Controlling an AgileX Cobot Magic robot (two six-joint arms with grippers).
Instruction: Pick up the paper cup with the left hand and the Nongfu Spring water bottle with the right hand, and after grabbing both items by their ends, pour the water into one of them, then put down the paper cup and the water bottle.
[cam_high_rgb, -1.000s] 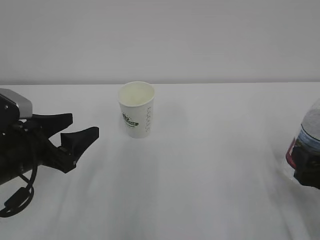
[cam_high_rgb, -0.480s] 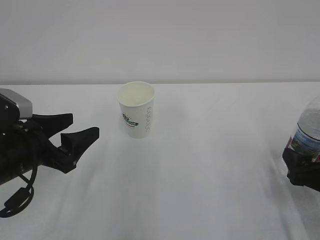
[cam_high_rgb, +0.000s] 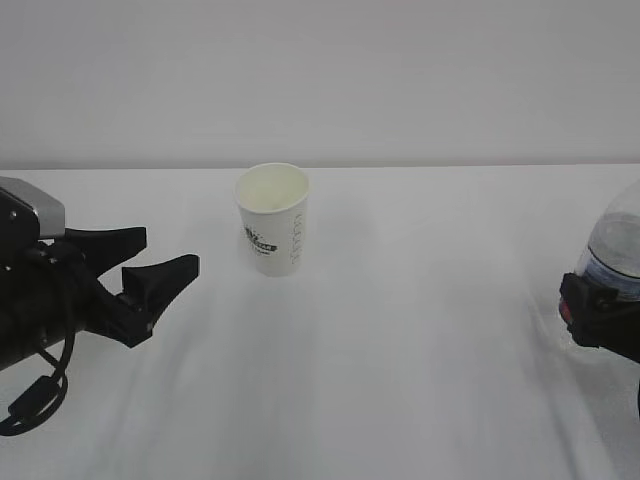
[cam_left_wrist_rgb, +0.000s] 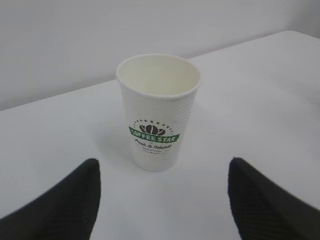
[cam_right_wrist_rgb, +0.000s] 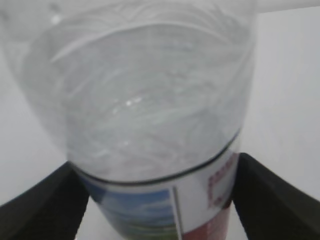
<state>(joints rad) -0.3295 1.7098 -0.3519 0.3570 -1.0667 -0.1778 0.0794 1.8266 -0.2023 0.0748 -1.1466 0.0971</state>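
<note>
At far left the left pincer (cam_high_rgb: 160, 268) lies low over the white counter (cam_high_rgb: 400, 350), its two black fingers spread wide and aimed at the paper cup (cam_high_rgb: 272, 218), which stands upright and untouched toward the back, well apart from the fingertips; the wrist view frames the cup (cam_left_wrist_rgb: 158, 110) squarely between the fingers, a line-up that looks meant for a grasp around its side, and its cream inside appears empty. At the right edge the Nongfu Spring water bottle (cam_high_rgb: 617, 245) is only partly in frame, with the right pincer (cam_high_rgb: 597, 322) low around it; the right wrist view shows the bottle (cam_right_wrist_rgb: 145, 115), clear water inside, sitting between fingers (cam_right_wrist_rgb: 272, 197) that stand apart on either side, the gap to its wall too slight to tell contact, so no firm grip looks made yet
</note>
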